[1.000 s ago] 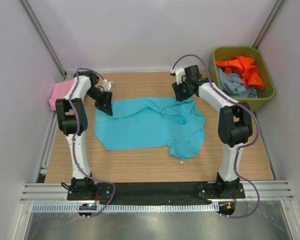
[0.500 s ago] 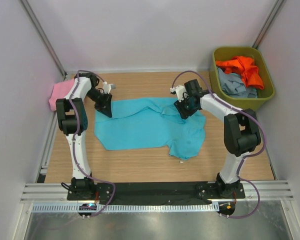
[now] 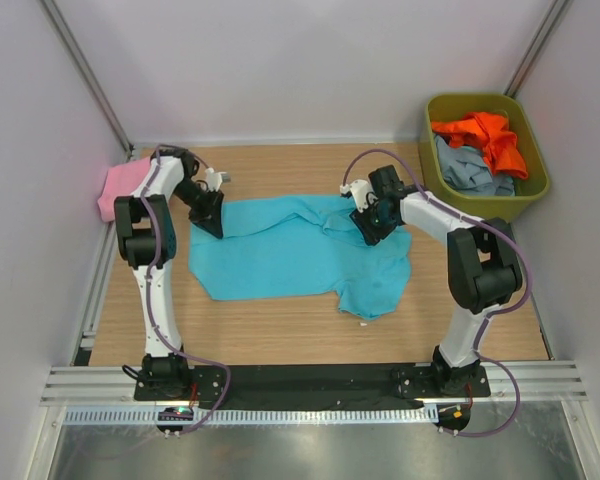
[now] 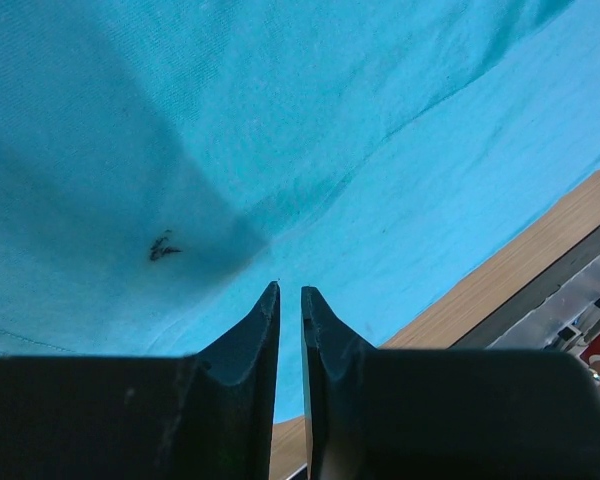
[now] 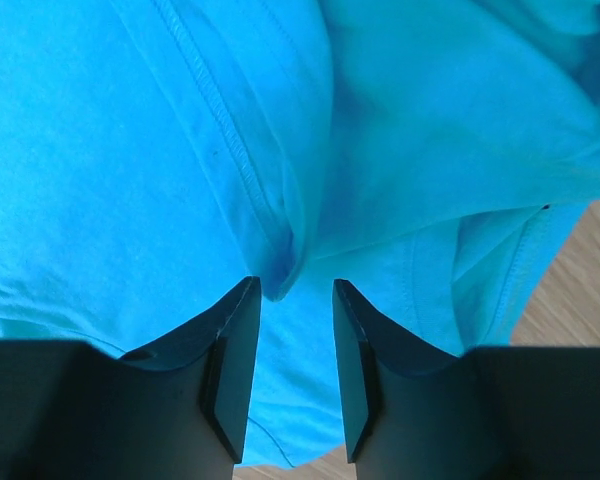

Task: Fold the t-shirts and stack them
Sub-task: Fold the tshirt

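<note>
The large turquoise t-shirt (image 3: 280, 255) lies spread and rumpled on the wooden table. My left gripper (image 3: 212, 220) is at its far left corner. In the left wrist view (image 4: 290, 288) its jaws are nearly together, and creases in the cloth (image 4: 330, 120) run to the tips. My right gripper (image 3: 372, 230) is over the bunched far right part. It is open in the right wrist view (image 5: 295, 285) and straddles a folded hem ridge (image 5: 280, 250). A pink t-shirt (image 3: 120, 185) lies at the far left. An orange t-shirt (image 3: 485, 135) and a grey-blue one (image 3: 470, 170) are in the bin.
The olive-green bin (image 3: 536, 185) stands at the far right corner. Bare wood (image 3: 280, 320) runs along the near side of the turquoise shirt. White walls close in the table on three sides. A small white speck (image 3: 362, 323) lies by the shirt's near edge.
My right gripper has moved from the shirt's far right edge down toward its bunched middle-right part. My left gripper has shifted slightly at the far left corner.
</note>
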Robot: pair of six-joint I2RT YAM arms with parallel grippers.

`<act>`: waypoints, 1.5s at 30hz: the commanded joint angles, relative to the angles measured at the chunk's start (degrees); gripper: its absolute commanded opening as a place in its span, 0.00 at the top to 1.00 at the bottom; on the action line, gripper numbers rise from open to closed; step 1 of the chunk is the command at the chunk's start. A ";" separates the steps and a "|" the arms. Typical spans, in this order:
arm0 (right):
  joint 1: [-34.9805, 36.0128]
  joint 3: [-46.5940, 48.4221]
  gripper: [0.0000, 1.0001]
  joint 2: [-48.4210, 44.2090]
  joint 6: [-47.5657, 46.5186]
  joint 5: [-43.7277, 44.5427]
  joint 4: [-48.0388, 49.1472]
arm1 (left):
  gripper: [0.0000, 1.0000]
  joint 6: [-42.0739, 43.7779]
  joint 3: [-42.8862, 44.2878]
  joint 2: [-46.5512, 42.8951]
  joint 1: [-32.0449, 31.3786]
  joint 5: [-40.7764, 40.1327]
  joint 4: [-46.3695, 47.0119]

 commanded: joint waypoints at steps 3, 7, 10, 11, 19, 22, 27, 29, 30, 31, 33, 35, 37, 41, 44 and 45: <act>-0.09 -1.93 0.65 -0.64 -1.48 -1.02 0.06 | 0.85 -1.07 2.21 0.39 0.77 -0.35 0.76; -0.09 -2.11 0.85 -0.82 -1.92 -0.41 0.67 | 0.85 -1.33 2.65 1.18 1.03 -0.35 0.85; -0.09 -1.76 0.98 -1.34 -2.71 0.12 0.23 | 0.85 -1.60 3.00 1.53 1.20 -0.26 1.11; 0.00 -1.76 0.99 -1.52 -3.06 0.64 -0.20 | 0.85 -1.69 3.09 1.62 1.21 -0.26 1.29; 0.00 -4.65 0.99 -6.61 -6.67 3.72 -3.28 | 0.85 -1.60 4.67 3.20 1.21 -0.70 0.67; -0.09 -7.02 0.99 -8.72 -7.20 4.69 -3.63 | 0.85 -1.69 5.37 3.91 1.47 -0.70 0.67; -0.18 -10.19 0.99 -11.28 -9.22 6.54 -3.37 | 0.85 -1.25 5.82 4.17 1.47 -0.88 0.32; -0.44 -10.63 0.99 -11.72 -9.57 6.89 -3.81 | 0.85 -0.81 5.73 4.26 1.38 -1.23 0.23; -0.70 -10.81 0.99 -12.07 -9.74 7.15 -4.25 | 0.85 -0.81 5.90 4.09 1.38 -1.40 0.15; -0.97 -11.07 0.99 -12.16 -9.92 7.50 -4.25 | 0.85 -0.72 5.82 4.08 1.47 -1.67 0.14; -1.93 -11.60 0.99 -12.33 -10.10 7.59 -3.99 | 0.85 -0.46 6.08 3.91 1.56 -2.28 0.23; -2.37 -11.86 0.99 -12.25 -9.84 7.68 -3.46 | 0.85 -0.37 6.25 3.91 1.82 -2.63 0.14; -2.90 -12.21 0.99 -12.07 -9.92 7.77 -3.20 | 0.85 -0.46 6.96 4.17 2.00 -3.34 -0.03; -3.87 -13.44 0.99 -11.89 -10.80 8.03 -2.41 | 0.85 -0.28 8.36 4.61 2.70 -4.57 -0.73; -4.83 -13.97 0.99 -11.89 -10.80 9.96 -1.88 | 0.85 0.16 8.80 4.70 2.96 -6.06 -1.00; -4.84 -14.06 0.99 -11.98 -10.89 10.05 -1.88 | 0.85 0.33 8.72 4.79 3.05 -6.67 -1.09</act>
